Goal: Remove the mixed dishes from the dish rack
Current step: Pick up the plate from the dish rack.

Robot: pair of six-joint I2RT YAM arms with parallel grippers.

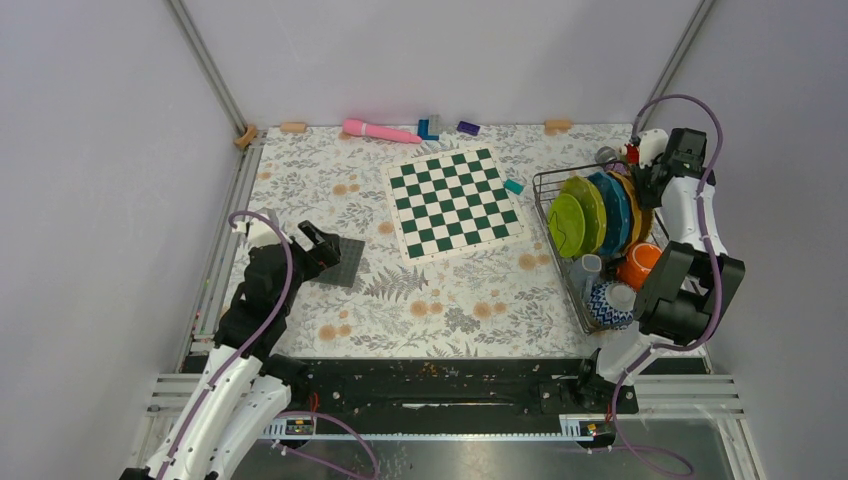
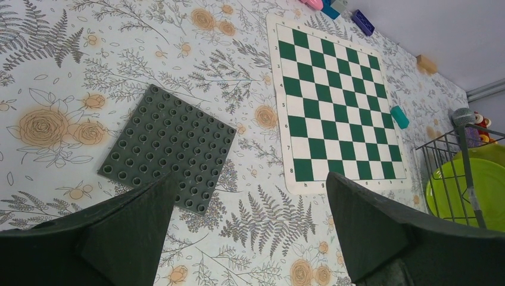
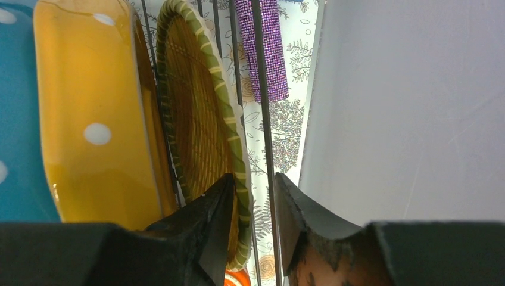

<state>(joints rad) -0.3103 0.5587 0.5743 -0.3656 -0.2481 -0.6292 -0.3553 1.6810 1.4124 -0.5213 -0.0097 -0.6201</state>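
Dishes (image 1: 598, 212): all in the rack (image 1: 541, 205), right side of the counter (image 1: 300, 180); none out yet.
Left hand (image 2: 250, 179): fingers spread wide, empty, over the grey studded plate (image 2: 167, 149), well apart from the rack.
Chessboard (image 1: 455, 200): flat mid-counter, between left hand and rack; not part of the job.
Plate row: on edge, faces turned left. Left to right: lime-green plates (image 1: 566, 226), teal plate (image 1: 612, 205), orange dotted plate (image 3: 89, 119), then woven-look plate (image 3: 199, 119), brown with a green rim, last against the rack's right wires.
Near end of rack: grey cup (image 1: 587, 268), orange cup (image 1: 638, 264), patterned bowl (image 1: 608, 303).
Right hand (image 3: 253, 176): at the right end of the plate row, fingers narrowed, one on each side of the woven-look plate's rim, a rack wire also in the gap. Clamped or not: cannot tell.
Key relation: woven-look plate stands upright, rim edge-on between the right fingers, so the way out looks like straight up along its own plane.
Nearer arm: right, clearly.
Risk (guess): wire pinched with the rim; orange dotted plate just beside could tip.
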